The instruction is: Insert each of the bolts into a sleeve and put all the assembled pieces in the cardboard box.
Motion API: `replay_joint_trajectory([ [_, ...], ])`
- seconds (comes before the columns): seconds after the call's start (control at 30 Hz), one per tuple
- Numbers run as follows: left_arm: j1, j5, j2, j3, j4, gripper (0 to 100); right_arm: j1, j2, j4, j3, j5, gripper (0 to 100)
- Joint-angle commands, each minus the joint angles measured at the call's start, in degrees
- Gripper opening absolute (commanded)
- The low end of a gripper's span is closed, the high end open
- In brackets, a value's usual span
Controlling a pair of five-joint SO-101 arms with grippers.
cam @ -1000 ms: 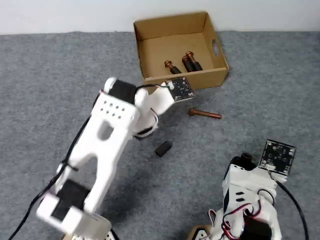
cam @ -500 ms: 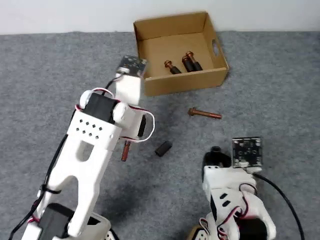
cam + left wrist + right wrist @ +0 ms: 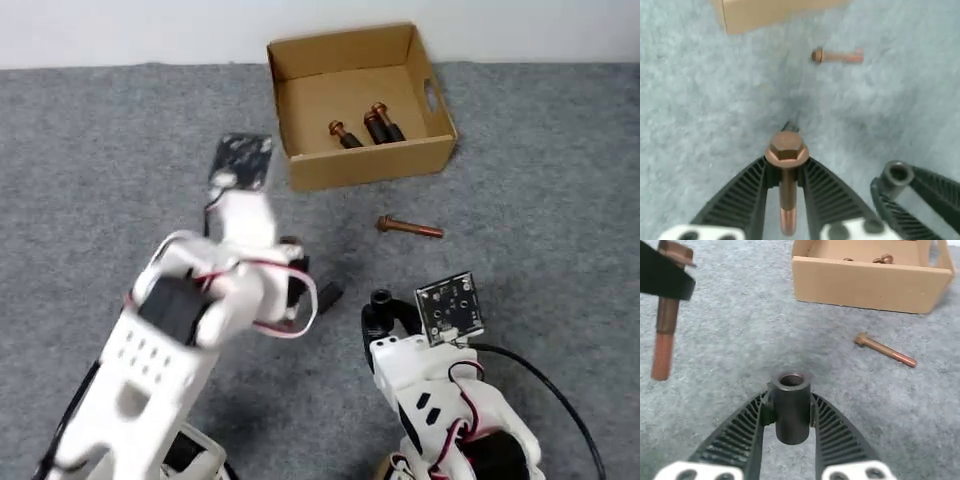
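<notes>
**Count.** Outside the box there are two bolts and two sleeves. There is one cardboard box [image 3: 365, 165]. It appears to hold three assembled pieces [image 3: 362, 128], but the two on the right overlap, so that count is uncertain.

**Left gripper** [image 3: 786, 165]. It is clamped on the shank of the held bolt [image 3: 786, 150], just below the hex head. The bolt hangs head uppermost above the table [image 3: 80, 150].

**Loose sleeve** [image 3: 330, 294]. It lies on the table just right of the left gripper and is partly covered by that arm.

**Right gripper** [image 3: 789, 402]. It sits on the near side, right of the loose sleeve. Its fingers are closed on the held sleeve [image 3: 790, 425], which stands with its bore facing up. The held bolt is to the left of this sleeve and apart from it.

**Loose bolt** [image 3: 410, 228]. It lies flat on the table between the right gripper and the box, head to the left, touching neither.

**Box.** It stands at the far side, with the assembled pieces near its near wall.
</notes>
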Motion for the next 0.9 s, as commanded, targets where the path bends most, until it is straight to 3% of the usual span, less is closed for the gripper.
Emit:
replay_joint_trajectory([
  [0.0,0.5,0.9,-13.4,7.9,-7.6,0,-1.5,0.0,-1.0,-0.4,0.5,0.9],
  [0.23,0.5,9.1,-36.7,23.1,-17.4,0,-8.3,0.0,-1.5,1.2,4.0,0.9],
  [0.4,0.5,9.5,-47.8,28.7,-21.9,0,-9.4,0.0,-1.6,1.7,4.6,0.9],
  [0.67,1.0,9.5,-58.5,35.6,-25.5,0,-9.5,0.0,-10.8,1.6,8.5,0.9],
  [0.87,1.1,9.5,-60.5,37.9,-29.0,0,-12.5,0.0,-11.7,1.6,9.9,0.9],
])
